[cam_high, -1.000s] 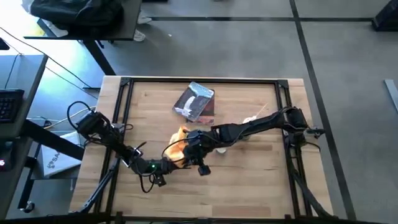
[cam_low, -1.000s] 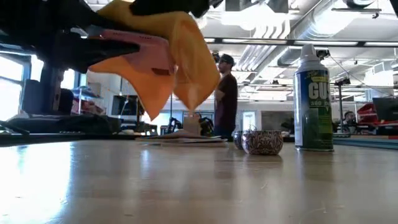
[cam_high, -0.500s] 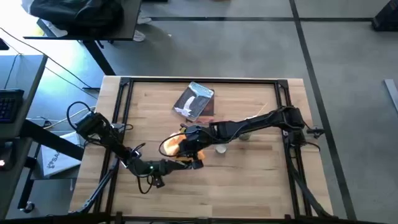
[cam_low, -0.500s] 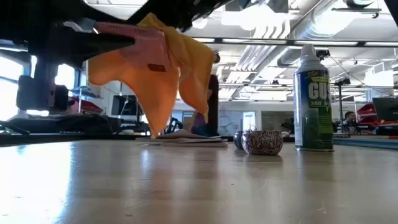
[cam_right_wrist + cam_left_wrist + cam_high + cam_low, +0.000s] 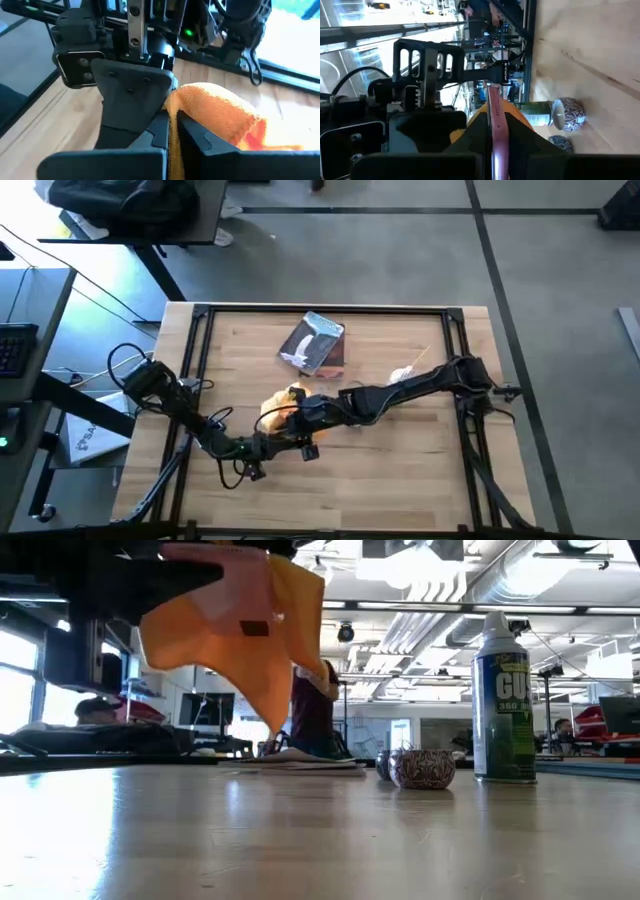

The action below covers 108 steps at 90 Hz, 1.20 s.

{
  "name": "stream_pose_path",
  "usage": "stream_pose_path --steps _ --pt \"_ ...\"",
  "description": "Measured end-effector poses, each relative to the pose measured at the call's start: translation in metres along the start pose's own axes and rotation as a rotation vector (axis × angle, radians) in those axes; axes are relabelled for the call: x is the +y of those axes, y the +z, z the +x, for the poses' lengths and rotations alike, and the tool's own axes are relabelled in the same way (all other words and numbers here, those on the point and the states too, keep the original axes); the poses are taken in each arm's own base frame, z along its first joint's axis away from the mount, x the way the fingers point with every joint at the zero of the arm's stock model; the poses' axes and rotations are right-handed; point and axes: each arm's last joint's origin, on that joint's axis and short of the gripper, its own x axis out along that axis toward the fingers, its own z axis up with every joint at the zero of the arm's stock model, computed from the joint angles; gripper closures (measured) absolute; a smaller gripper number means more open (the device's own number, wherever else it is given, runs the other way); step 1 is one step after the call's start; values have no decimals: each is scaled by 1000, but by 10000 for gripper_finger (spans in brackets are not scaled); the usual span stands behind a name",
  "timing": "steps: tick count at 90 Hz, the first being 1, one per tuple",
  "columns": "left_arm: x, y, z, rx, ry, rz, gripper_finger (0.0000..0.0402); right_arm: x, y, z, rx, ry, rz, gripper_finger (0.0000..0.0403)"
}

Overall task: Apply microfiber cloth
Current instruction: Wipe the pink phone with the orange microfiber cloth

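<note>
Since the earlier frames, both grippers are drifting a little toward nine o'clock on the table (image 5: 400, 470), and the person in the room behind is walking across behind the hanging cloth in the low view.

At about eight o'clock from the table's centre, the left gripper (image 5: 268, 446) is reaching in from the nine o'clock edge; its jaws are clamping a flat pink object (image 5: 495, 125) that is lying against the microfiber cloth (image 5: 280, 412). The cloth is hanging clear above the table in the low view, orange-yellow and bunched, just on the nine o'clock side of centre.

The right gripper (image 5: 300, 423) is meeting it from the three o'clock side, its jaws pinched together on a fold of the cloth, as the right wrist view is showing.

Toward twelve o'clock from the cloth, a grey-blue and white packet (image 5: 312, 343) is lying flat on the table, well apart from both grippers.

In the low view, a small patterned bowl (image 5: 421, 768) is sitting just beside a green spray can (image 5: 504, 700), which is standing upright toward the three o'clock side.
</note>
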Motion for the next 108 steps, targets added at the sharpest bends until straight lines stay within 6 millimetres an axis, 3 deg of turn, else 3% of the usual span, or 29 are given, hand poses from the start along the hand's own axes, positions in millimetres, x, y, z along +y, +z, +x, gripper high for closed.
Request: stream_pose_path --steps 38,52,77,108 --pt "1 -1 0 22 -1 6 385 33 1 -24 130 -171 59 403" --pt "1 -1 0 23 4 2 385 39 2 -23 113 -247 48 403" --pt "2 1 -2 18 4 0 385 26 3 -8 16 -210 65 403" --pt "0 0 -1 24 -6 2 385 6 -32 8 -180 -280 141 403"
